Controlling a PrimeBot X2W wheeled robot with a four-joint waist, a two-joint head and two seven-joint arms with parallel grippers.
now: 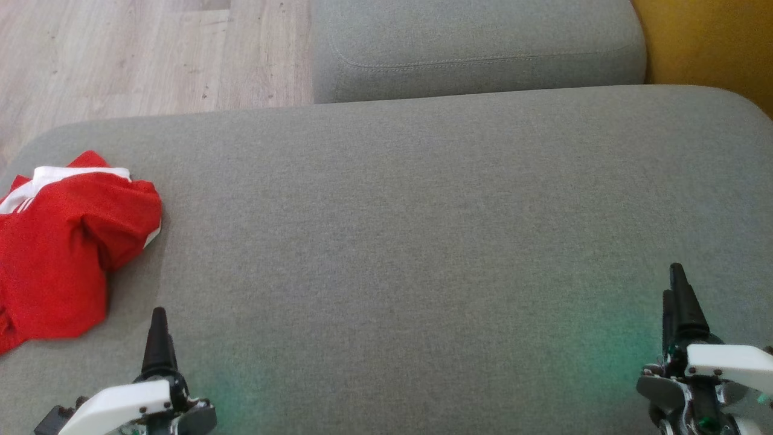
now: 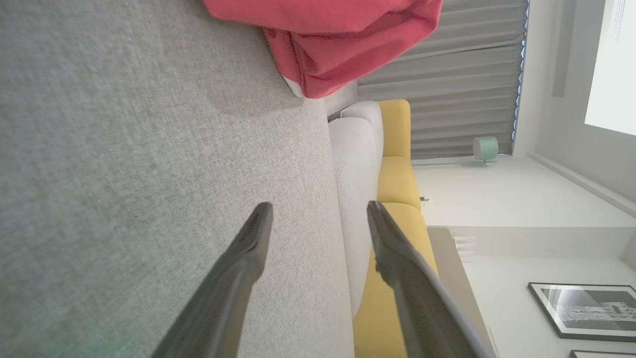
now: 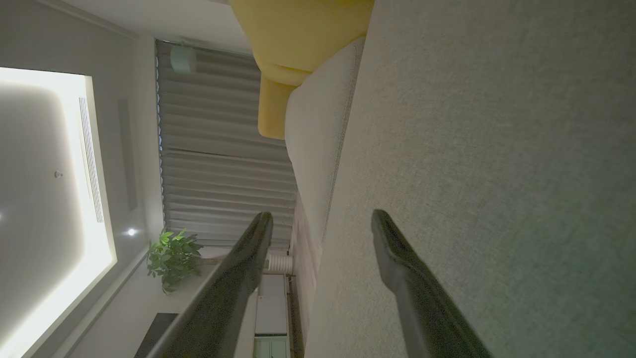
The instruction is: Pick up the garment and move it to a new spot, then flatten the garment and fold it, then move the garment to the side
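Garment (image 1: 57,241) lies crumpled at grey cushion's (image 1: 423,229) left edge.

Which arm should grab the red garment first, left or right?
Left. The left tool hovers open just beside the crumpled red garment, which lies at the left end of the grey cushion. The right tool, also open, is far across the cushion on the opposite side.

White wrist shells (image 1: 118,403), small screws (image 1: 143,409); dark tapered pincer fingers (image 1: 158,338).
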